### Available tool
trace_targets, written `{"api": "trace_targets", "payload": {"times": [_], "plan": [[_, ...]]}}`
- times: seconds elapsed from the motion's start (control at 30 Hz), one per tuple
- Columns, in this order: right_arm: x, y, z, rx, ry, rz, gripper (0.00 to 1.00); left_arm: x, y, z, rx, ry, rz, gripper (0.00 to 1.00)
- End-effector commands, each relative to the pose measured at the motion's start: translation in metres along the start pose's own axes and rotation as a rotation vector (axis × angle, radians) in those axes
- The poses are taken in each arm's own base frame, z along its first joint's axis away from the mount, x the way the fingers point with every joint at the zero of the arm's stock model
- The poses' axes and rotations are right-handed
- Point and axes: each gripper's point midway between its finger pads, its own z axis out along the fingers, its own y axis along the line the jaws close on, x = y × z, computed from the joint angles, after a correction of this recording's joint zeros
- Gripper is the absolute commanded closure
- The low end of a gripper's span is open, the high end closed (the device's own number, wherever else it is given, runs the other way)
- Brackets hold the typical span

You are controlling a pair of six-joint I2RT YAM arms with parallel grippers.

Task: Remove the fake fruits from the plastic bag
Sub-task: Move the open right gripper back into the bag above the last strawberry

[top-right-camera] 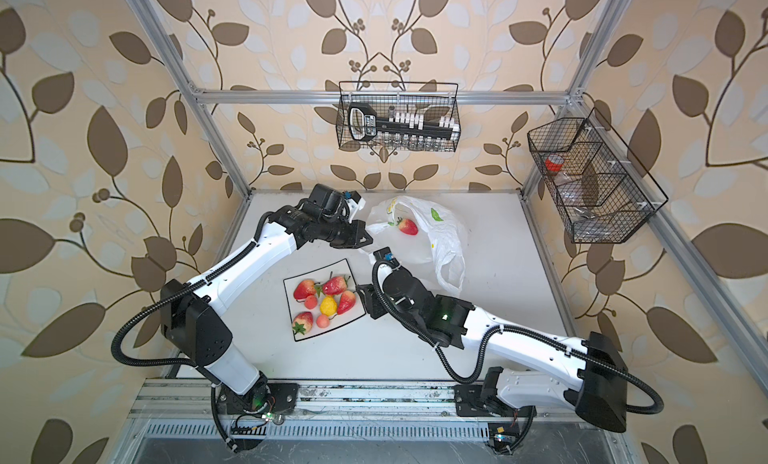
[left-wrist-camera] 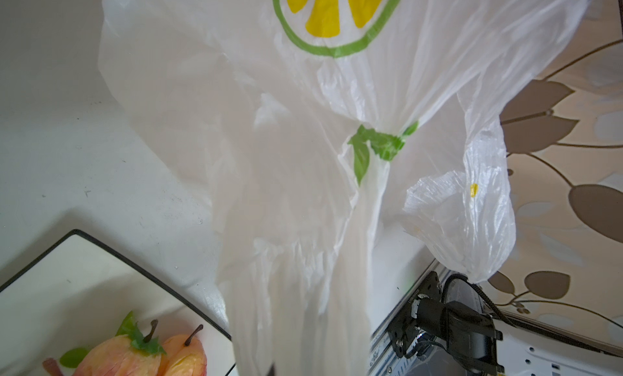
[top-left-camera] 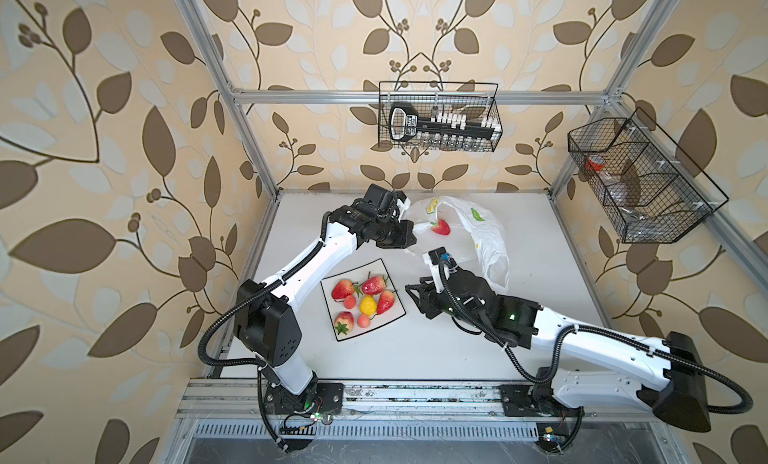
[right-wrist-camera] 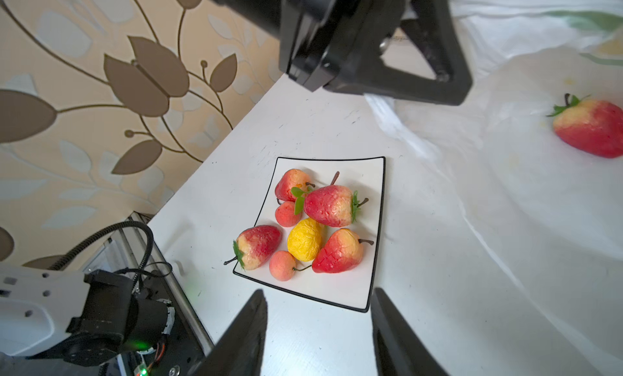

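Observation:
The plastic bag [top-left-camera: 482, 237] [top-right-camera: 442, 241] lies crumpled at the back of the table, its mouth lifted on the left. One red strawberry [top-left-camera: 441, 227] [right-wrist-camera: 590, 131] rests inside it. My left gripper [top-left-camera: 409, 238] [left-wrist-camera: 273, 371] is shut on the bag's edge, and the film [left-wrist-camera: 303, 222] stretches away from its jaws. Several strawberries, a yellow fruit [top-left-camera: 368, 304] and two small orange-pink fruits [right-wrist-camera: 283, 264] lie on the square plate [top-left-camera: 386, 318] [right-wrist-camera: 337, 290]. My right gripper [top-left-camera: 411, 299] [right-wrist-camera: 317, 310] hovers open just right of the plate, holding nothing.
A wire basket [top-left-camera: 438, 116] with a black tool hangs on the back wall. Another basket [top-left-camera: 640, 179] hangs on the right wall. Aluminium frame posts [top-left-camera: 253, 150] stand at the table's back corners, and a metal rail [top-left-camera: 395, 395] runs along the front.

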Motion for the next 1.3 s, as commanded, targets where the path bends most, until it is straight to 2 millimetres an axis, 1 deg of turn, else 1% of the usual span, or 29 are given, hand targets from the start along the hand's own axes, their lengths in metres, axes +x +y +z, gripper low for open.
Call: {"api": "trace_targets", "payload": {"times": [0.0,0.13,0.2,0.3,0.43,0.53,0.6,0.67,0.77,0.83,0.9,0.93,1.0,1.13,1.27], "plan": [[-0.005,-0.035,-0.012,0.135,-0.008,-0.009,0.55,-0.009,-0.007,-0.009,0.015,-0.028,0.023,1.00],[-0.023,-0.066,-0.017,0.236,-0.035,-0.032,0.62,-0.009,-0.008,-0.011,0.015,-0.030,0.024,1.00],[-0.033,-0.077,-0.018,0.277,-0.034,-0.096,0.63,-0.008,-0.007,-0.012,0.013,-0.026,0.024,1.00],[-0.045,-0.097,-0.019,0.352,-0.013,-0.276,0.64,-0.006,-0.007,-0.014,0.009,-0.029,0.028,1.00],[-0.044,-0.122,-0.007,0.443,0.085,-0.558,0.64,-0.002,-0.007,-0.014,0.014,-0.020,0.029,1.00],[-0.043,-0.128,0.007,0.474,0.128,-0.729,0.64,-0.001,-0.006,-0.014,0.013,-0.018,0.027,1.00],[-0.043,-0.131,0.017,0.482,0.138,-0.793,0.64,-0.001,-0.006,-0.016,0.011,-0.024,0.029,1.00],[-0.043,-0.137,0.027,0.487,0.145,-0.817,0.64,-0.001,-0.007,-0.016,0.013,-0.024,0.029,1.00],[-0.032,-0.152,0.042,0.490,0.182,-0.816,0.64,0.000,-0.006,-0.017,0.009,-0.025,0.030,1.00],[-0.023,-0.164,0.049,0.499,0.208,-0.820,0.64,0.000,-0.007,-0.020,0.006,-0.031,0.033,1.00],[-0.012,-0.171,0.055,0.503,0.233,-0.834,0.65,-0.002,-0.006,-0.024,-0.006,-0.045,0.037,1.00],[-0.008,-0.181,0.056,0.520,0.250,-0.833,0.65,-0.003,-0.006,-0.027,-0.012,-0.058,0.040,1.00],[-0.001,-0.193,0.058,0.539,0.273,-0.827,0.65,-0.006,-0.007,-0.032,-0.017,-0.084,0.049,1.00],[0.010,-0.210,0.061,0.566,0.317,-0.796,0.65,-0.008,-0.010,-0.036,-0.015,-0.099,0.061,1.00],[0.024,-0.224,0.066,0.595,0.382,-0.745,0.62,-0.007,-0.011,-0.037,-0.005,-0.097,0.072,1.00]]}}
